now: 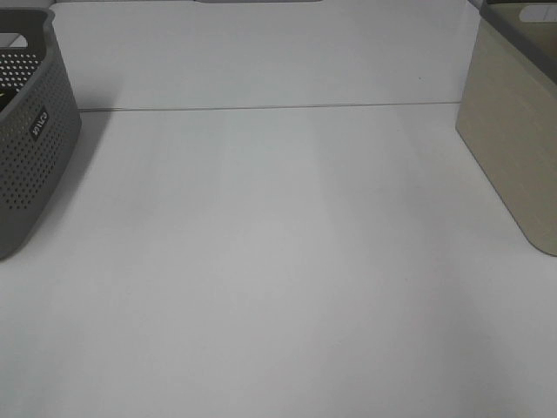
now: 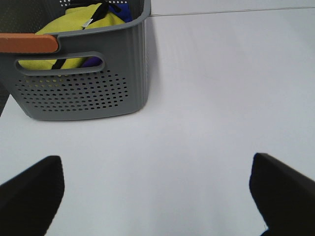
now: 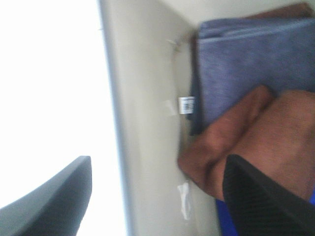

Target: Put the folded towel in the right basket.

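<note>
Lying in beige basket | brown towel | rumpled, over blue towel

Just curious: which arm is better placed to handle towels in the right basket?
Probably right. The right tool is open over a brown towel and a blue towel in the beige basket; the left tool faces the grey basket.

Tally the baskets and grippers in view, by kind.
Baskets: 2, the grey basket and the beige basket
Grippers: 2, the left gripper and the right gripper
Total: 4
</note>
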{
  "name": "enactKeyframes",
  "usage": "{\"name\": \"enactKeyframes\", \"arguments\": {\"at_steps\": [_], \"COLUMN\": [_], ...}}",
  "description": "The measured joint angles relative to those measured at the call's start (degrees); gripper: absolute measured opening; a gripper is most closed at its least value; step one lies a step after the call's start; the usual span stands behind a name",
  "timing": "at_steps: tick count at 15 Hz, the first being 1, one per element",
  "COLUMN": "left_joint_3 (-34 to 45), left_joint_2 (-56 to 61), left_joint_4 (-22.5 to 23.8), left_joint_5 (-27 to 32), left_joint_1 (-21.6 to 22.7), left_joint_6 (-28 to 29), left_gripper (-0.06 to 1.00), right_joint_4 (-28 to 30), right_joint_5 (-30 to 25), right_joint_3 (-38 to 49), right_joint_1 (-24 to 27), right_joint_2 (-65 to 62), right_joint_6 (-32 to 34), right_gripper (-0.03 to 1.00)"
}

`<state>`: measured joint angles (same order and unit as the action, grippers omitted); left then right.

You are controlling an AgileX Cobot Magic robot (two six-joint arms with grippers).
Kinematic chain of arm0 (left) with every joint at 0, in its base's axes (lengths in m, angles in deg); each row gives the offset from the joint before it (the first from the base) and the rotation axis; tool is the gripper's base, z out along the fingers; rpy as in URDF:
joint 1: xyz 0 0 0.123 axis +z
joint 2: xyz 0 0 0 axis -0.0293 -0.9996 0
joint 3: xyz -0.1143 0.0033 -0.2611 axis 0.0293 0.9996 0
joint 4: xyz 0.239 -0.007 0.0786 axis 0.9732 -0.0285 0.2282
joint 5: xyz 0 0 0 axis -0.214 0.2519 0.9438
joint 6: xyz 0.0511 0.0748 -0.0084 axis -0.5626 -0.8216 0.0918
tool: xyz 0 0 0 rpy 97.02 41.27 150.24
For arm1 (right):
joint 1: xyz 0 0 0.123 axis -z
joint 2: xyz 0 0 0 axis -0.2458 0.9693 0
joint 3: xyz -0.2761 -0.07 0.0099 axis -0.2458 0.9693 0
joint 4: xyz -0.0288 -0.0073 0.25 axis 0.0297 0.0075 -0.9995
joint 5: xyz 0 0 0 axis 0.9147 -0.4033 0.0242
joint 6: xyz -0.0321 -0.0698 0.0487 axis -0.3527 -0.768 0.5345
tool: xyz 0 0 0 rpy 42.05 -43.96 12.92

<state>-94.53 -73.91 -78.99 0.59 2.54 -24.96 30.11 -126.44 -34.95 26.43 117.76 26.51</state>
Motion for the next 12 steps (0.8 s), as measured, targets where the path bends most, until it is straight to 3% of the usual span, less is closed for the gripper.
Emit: {"name": "enactKeyframes", "arguments": {"at_steps": [7, 9, 12], "left_joint_3": [0.0, 0.0, 0.0], "left_joint_2": [0.0, 0.0, 0.0], "left_joint_4": [0.0, 0.0, 0.0], "left_joint_5": [0.0, 0.0, 0.0], "left_joint_1": [0.0, 0.0, 0.0], "left_joint_6": [0.0, 0.0, 0.0], "left_gripper": [0.97, 0.97, 0.97], "right_joint_4": [12.55, 13.35, 15.3], "right_joint_5": [-0.06, -0.06, 0.0], "right_joint_3": [0.69, 6.02, 23.26], "right_joint_1": [-16.33, -18.68, -18.79], "right_joint_2": [-12.43, -17.65, -27.79], "right_joint_6": [6.65, 7.68, 8.25], "right_gripper": [0.7, 0.7, 0.7]}}
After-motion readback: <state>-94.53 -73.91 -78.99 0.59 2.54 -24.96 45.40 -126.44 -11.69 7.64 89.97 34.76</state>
